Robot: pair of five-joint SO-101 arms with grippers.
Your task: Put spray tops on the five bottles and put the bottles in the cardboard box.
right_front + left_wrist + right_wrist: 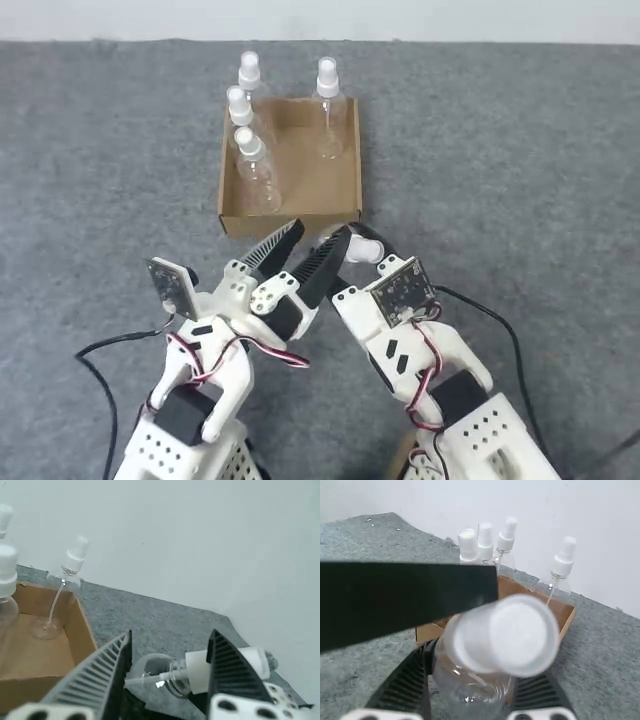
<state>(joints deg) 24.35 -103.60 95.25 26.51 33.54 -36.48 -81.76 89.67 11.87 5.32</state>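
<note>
High view, left gripper (322, 230): black ribbed fingers spread wide, clamping nothing.
Clear plastic bottle (152, 667): lies sideways beyond the left gripper's fingers, with a white spray top (200, 671) on its neck beside one finger.
Right gripper (472, 685): closed around that bottle's body, close beside the left gripper.
Brown cardboard box (223, 185): just ahead of both grippers, with four upright spray-topped clear bottles (258, 172) inside.
</note>
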